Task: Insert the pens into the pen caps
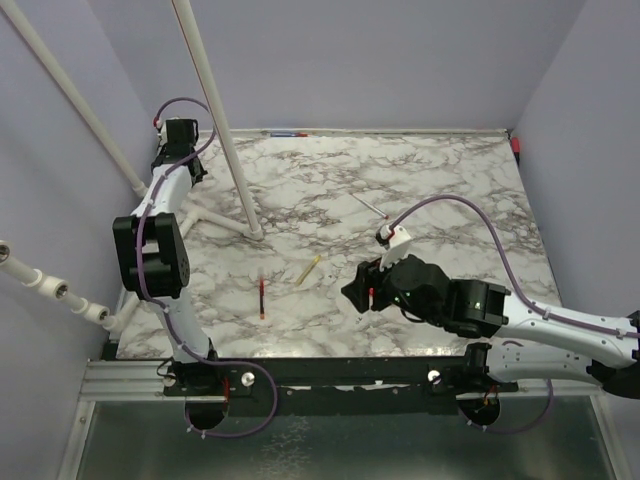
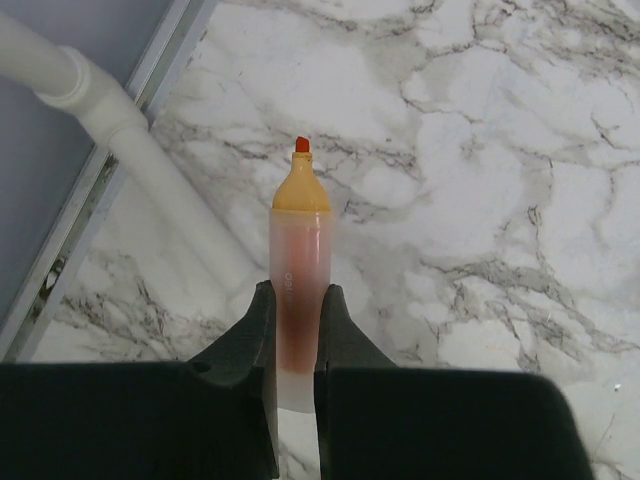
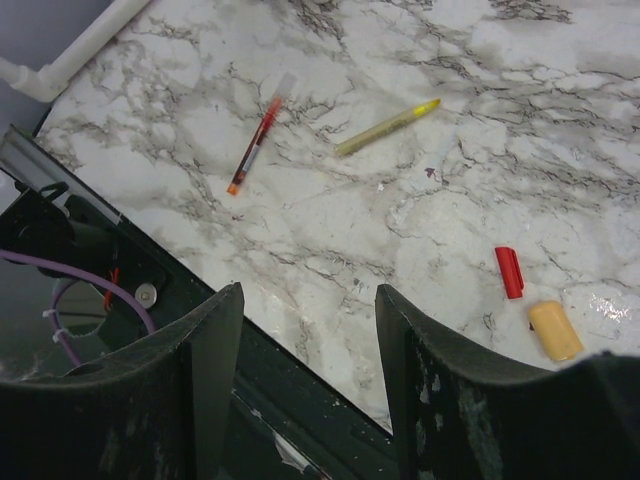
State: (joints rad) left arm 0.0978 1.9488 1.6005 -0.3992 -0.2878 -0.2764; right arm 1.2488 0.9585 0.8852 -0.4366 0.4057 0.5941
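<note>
Marble table (image 1: 450, 180): we are pinching an orange pen (image 2: 300, 250) in our left gripper (image 2: 297, 300). Our empty, gaping right gripper (image 3: 310, 295) is needing the lower-right orange cap (image 3: 554, 330).

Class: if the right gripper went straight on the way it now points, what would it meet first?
Probably bare marble table, short of the red pen and yellow pen; the right gripper is open. Depth is unclear.
</note>
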